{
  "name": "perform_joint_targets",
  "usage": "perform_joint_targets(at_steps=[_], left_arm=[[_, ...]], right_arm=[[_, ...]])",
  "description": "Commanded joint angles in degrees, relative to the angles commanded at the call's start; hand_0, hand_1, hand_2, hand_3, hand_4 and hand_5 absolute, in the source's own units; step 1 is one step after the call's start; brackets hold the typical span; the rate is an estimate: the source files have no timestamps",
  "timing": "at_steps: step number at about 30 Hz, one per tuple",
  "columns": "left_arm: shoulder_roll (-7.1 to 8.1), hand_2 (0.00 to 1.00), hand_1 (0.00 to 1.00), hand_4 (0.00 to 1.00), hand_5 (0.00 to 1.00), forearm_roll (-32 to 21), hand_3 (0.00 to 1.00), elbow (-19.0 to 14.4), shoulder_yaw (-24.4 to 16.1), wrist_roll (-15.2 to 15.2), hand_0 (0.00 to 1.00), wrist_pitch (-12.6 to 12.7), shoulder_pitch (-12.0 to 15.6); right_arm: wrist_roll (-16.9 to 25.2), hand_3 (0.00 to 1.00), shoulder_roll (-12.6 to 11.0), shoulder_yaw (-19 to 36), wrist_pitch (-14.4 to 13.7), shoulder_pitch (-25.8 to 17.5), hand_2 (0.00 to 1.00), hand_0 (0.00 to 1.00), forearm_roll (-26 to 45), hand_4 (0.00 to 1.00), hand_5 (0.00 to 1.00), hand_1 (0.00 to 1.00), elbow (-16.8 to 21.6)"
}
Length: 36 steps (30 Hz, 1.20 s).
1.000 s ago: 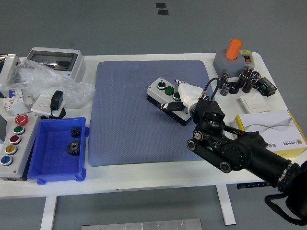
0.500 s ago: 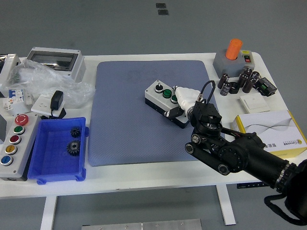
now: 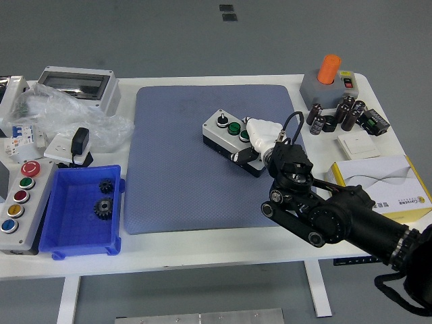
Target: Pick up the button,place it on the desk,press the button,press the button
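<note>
Grey button box with black and green push buttons sits tilted on the blue-grey mat, right of mat centre. Right hand, white-covered on a black arm, lies over the box's right end, touching it; fingers appear curled against the box, though whether they actually grip it cannot be told. Mat covers the middle of the white desk. Left of mat: blue bin holding two black gears, and a panel of coloured buttons. Right: orange-topped grey switch, capacitors, white-yellow box.
</note>
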Motion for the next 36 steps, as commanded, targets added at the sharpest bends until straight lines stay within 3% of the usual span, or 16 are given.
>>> perform_joint_targets(at_steps=[5,6,8,16,18,23,24,36], left_arm=[[-0.09,0.583,0.642,0.671,0.348,-0.3,0.615,0.0,0.1,0.0,0.619,0.0,0.1],[-0.09,0.584,0.642,0.671,0.345,-0.3,0.616,0.0,0.2,0.0,0.616,0.0,0.1],[-0.09,0.584,0.642,0.671,0.345,-0.4,0.616,0.0,0.2,-0.1,0.616,0.1,0.1],[-0.09,0.584,0.642,0.671,0.348,-0.8,0.616,0.0,0.4,0.0,0.614,0.1,0.2],[-0.11,0.584,0.643,0.67,0.347,-0.8,0.615,0.0,0.4,0.0,0.611,0.1,0.2],[-0.15,0.584,0.643,0.67,0.347,-0.8,0.615,0.0,0.5,-0.1,0.611,0.1,0.1],[-0.15,0.585,0.643,0.671,0.35,-0.8,0.616,0.0,0.6,-0.1,0.61,0.1,0.1],[-0.16,0.585,0.643,0.672,0.357,-0.9,0.616,0.0,0.9,0.0,0.61,0.0,0.0]], right_arm=[[2.0,0.47,-3.7,-1.6,1.0,1.7,0.414,0.221,0.8,0.601,0.036,0.435,4.6],[3.1,0.413,-4.5,-2.1,1.2,2.1,0.382,0.217,1.0,0.435,0.044,0.42,5.4],[5.6,0.413,-6.3,-3.7,0.9,3.1,0.382,0.217,1.5,0.435,0.044,0.42,6.9],[17.0,0.406,-12.1,-11.0,-6.4,6.3,0.389,0.233,-2.2,0.391,0.002,0.432,10.9],[19.5,0.44,-12.5,-12.5,-7.8,6.7,0.398,0.279,-4.4,0.377,0.002,0.472,10.5],[24.0,0.44,-12.9,-16.4,-9.3,7.2,0.398,0.279,-4.2,0.377,0.002,0.472,8.8],[24.6,0.479,-13.0,-17.2,-9.4,7.3,0.415,0.392,-3.2,0.186,0.002,0.509,8.7],[28.5,0.484,-12.6,-21.0,-10.6,6.7,0.423,0.448,5.1,0.169,0.002,0.529,7.4]])
